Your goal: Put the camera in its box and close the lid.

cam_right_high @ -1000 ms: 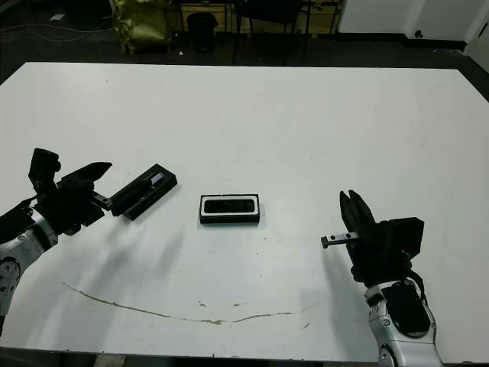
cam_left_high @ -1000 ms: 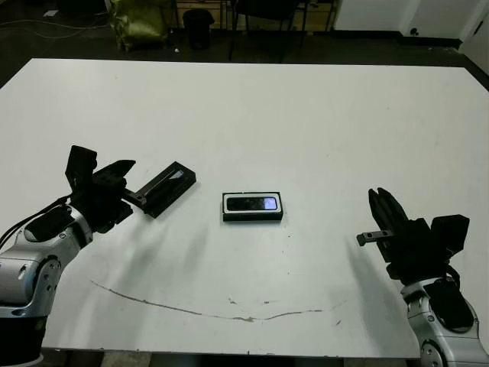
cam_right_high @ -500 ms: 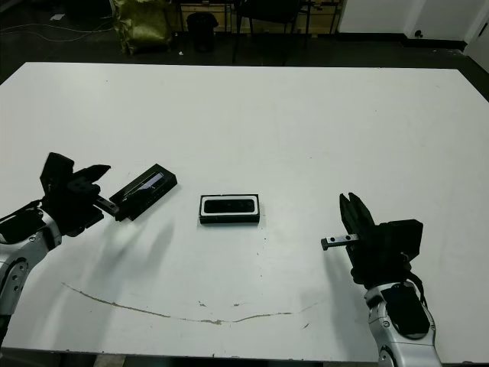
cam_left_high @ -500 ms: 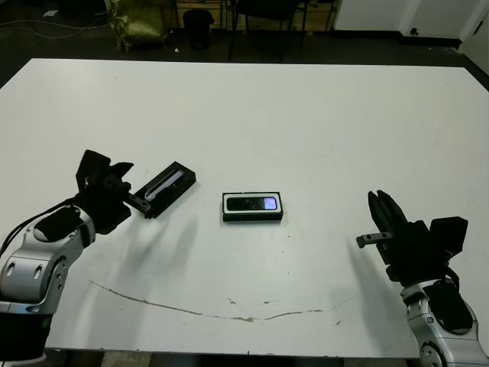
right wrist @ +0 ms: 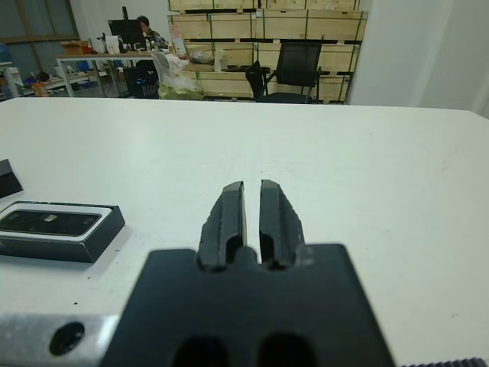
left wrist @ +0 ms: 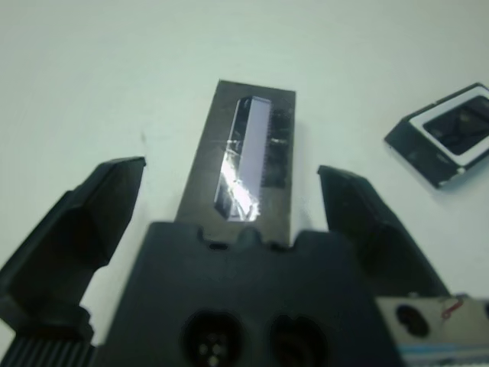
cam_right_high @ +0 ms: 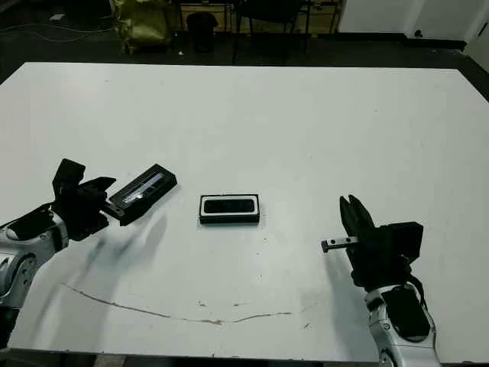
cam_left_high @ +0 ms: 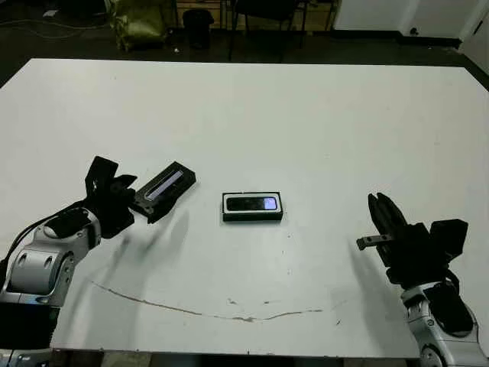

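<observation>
The box (cam_left_high: 252, 207), a shallow black tray with a white lining, sits mid-table with the dark camera (cam_left_high: 253, 203) lying inside it. To its left lies the lid (cam_left_high: 166, 188), black with a pale stripe, angled toward my left arm. My left gripper (cam_left_high: 136, 200) is open. In the left wrist view its fingers (left wrist: 99, 206) stand wide on either side of the lid's (left wrist: 246, 149) near end without touching it. My right gripper (cam_left_high: 380, 212) is shut and holds nothing, hovering at the table's right front. The right wrist view shows the box (right wrist: 59, 229) off to its side.
A thin brown scratch (cam_left_high: 199, 310) runs along the table's front. Chairs and a yellow-green bag (cam_left_high: 137, 19) stand beyond the far edge. In the right wrist view a person (right wrist: 143, 24) sits far behind the table. White tabletop (cam_left_high: 321, 130) stretches behind the box.
My left gripper has advanced toward the lid and turned, so its open fingers now straddle the lid's near end. The box, the camera and my right arm have stayed put.
</observation>
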You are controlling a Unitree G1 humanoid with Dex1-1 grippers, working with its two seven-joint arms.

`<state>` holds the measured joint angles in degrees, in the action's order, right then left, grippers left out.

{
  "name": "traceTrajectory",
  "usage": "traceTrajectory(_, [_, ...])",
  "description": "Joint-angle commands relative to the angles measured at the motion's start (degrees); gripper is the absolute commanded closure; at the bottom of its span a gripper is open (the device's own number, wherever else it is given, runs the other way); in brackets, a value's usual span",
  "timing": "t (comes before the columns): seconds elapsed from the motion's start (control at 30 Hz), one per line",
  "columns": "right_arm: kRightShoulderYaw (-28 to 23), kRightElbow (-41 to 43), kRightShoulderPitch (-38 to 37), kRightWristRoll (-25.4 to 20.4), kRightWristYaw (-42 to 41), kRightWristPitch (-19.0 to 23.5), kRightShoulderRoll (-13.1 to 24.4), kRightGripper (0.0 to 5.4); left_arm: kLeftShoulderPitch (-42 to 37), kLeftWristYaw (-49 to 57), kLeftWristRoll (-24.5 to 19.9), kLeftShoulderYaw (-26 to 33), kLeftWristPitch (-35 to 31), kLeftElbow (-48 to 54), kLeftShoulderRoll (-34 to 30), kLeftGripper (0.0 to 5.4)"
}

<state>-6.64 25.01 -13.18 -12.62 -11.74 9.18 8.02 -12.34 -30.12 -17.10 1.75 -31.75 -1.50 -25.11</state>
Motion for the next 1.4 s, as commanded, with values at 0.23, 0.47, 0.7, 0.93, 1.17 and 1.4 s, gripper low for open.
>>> traceTrajectory(0.23, [-0.17,0.45,-1.15,-0.44,0.76,1.57,-0.01,5.4,-0.28,-0.85,8.12,-3.85,8.83,-5.79,-1.46,0.02])
traceTrajectory(0.47, [0.02,0.63,-1.67,-0.09,1.29,1.08,-0.04,5.4,-0.9,-1.75,10.75,-4.35,13.24,-10.43,-1.21,0.02])
traceTrajectory(0.7, [-0.49,0.72,-2.13,-0.86,1.03,0.98,-0.03,5.4,-2.13,-5.14,5.45,-1.99,8.0,-14.08,0.3,0.02])
traceTrajectory(0.93, [-0.68,1.01,-2.29,-1.11,1.59,1.61,-0.18,5.4,-6.41,-15.4,0.63,-1.48,4.72,-24.4,-0.33,0.02])
traceTrajectory(1.17, [-1.09,0.48,-2.39,-1.15,1.24,0.73,0.1,5.4,-12.4,-28.9,8.13,-10.6,14.24,-33.97,-4.14,0.42])
traceTrajectory(1.4, [-1.65,1.13,-2.78,-2.25,1.74,1.44,-0.27,5.4,-12.81,-27.42,19.44,-19.1,23.93,-28.27,-7.44,2.09])
